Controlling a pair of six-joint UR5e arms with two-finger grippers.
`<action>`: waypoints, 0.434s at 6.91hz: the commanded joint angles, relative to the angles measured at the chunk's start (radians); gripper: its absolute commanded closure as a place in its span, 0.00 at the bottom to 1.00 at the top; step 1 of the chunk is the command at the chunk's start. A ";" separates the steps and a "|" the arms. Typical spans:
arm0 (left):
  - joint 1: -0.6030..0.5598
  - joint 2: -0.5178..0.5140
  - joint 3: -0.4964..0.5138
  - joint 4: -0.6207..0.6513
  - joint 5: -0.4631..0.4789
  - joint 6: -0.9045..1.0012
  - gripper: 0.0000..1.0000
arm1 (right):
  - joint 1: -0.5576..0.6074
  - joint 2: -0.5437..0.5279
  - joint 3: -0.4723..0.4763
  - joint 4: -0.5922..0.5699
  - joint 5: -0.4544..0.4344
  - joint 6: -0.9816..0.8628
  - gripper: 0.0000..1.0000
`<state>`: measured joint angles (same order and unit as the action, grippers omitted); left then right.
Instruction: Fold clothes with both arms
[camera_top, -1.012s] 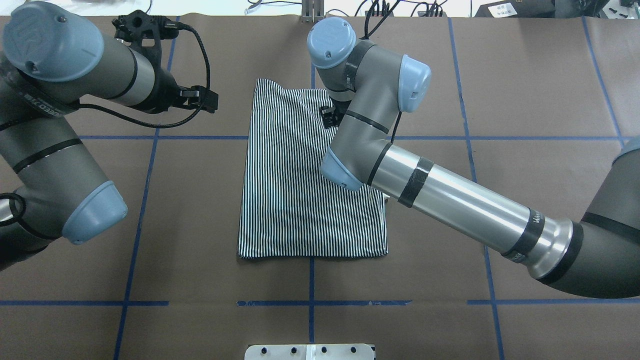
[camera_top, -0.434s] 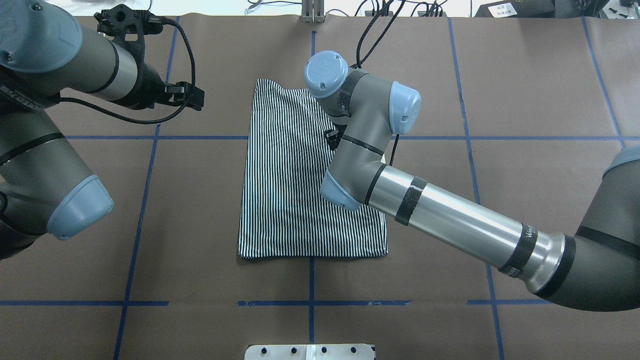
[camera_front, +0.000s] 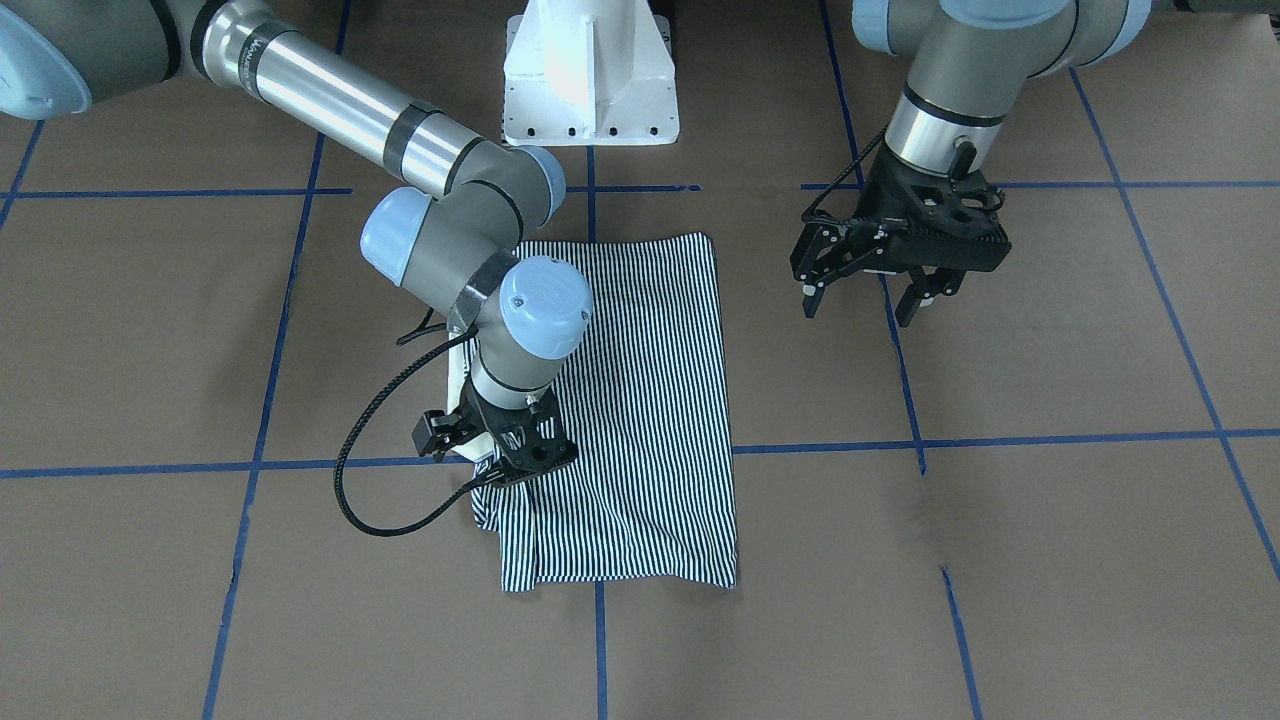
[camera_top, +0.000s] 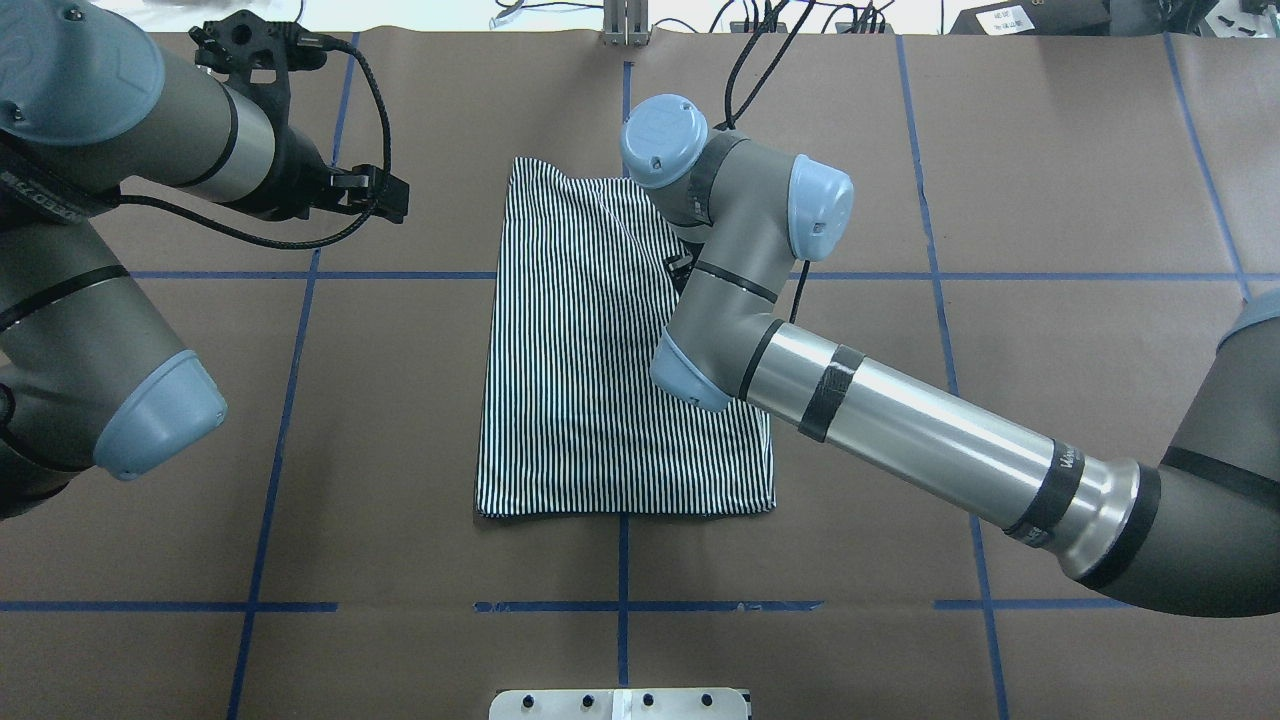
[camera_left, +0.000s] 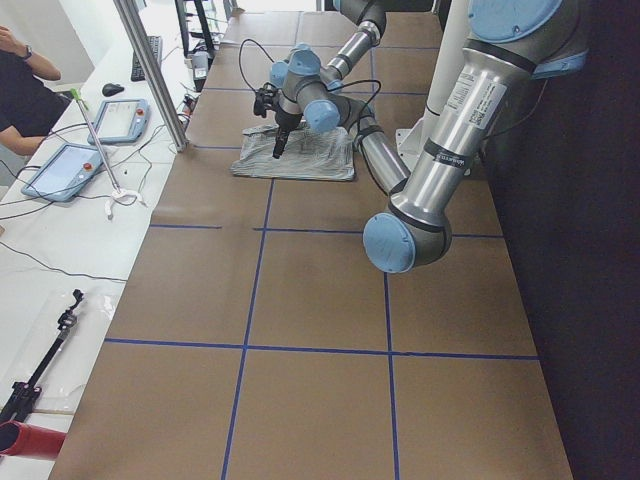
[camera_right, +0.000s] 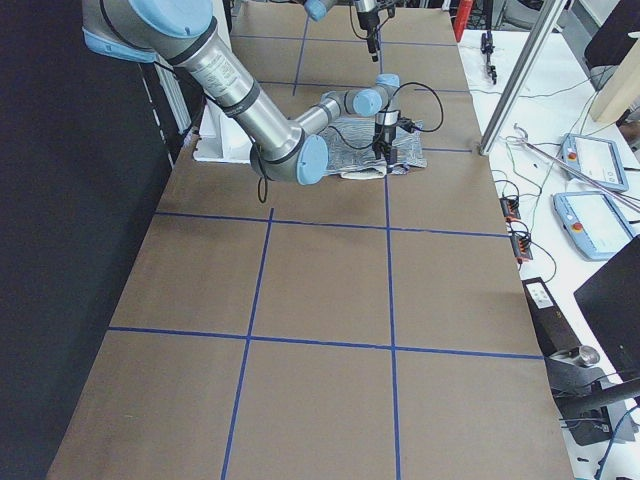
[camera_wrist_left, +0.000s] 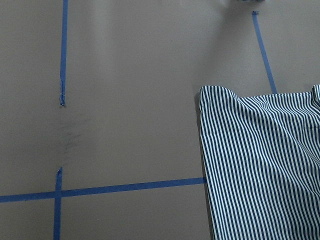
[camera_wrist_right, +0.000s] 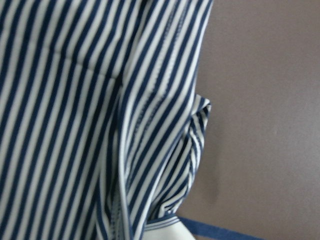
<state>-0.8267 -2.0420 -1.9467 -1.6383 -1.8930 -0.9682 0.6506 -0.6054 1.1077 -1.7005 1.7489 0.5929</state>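
Lettering (camera_top: 1072, 447) on the right arm's silver tube is too small to read, and no other label is legible. The shirt (camera_top: 600, 380) lies folded into a long rectangle at the middle of the table (camera_top: 1050, 150), striped back up, a bit of white showing at its edge under the right wrist. The right gripper (camera_front: 497, 472) is down on a bunched fold at that edge; its fingers are hardly visible, so I cannot tell if it grips. The left gripper (camera_front: 857, 312) hangs over bare table beside the shirt, fingers spread apart. Brown paper covers the table, marked into squares with blue tape (camera_top: 620, 606). A white base (camera_front: 590, 70) stands at the robot's side. A white bench (camera_left: 40, 250) alongside holds pendants (camera_left: 122, 118) and cables, with a person (camera_left: 25, 90) at it
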 joint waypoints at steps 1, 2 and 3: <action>0.003 -0.004 0.000 0.000 -0.001 -0.006 0.00 | 0.065 -0.043 0.012 -0.004 0.004 -0.085 0.00; 0.004 -0.010 -0.001 0.000 -0.001 -0.012 0.00 | 0.126 -0.135 0.071 0.007 0.009 -0.173 0.00; 0.004 -0.007 -0.003 -0.002 0.000 -0.009 0.00 | 0.202 -0.149 0.108 0.004 0.065 -0.242 0.00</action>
<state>-0.8231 -2.0494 -1.9481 -1.6386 -1.8941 -0.9769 0.7699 -0.7102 1.1675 -1.6978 1.7694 0.4389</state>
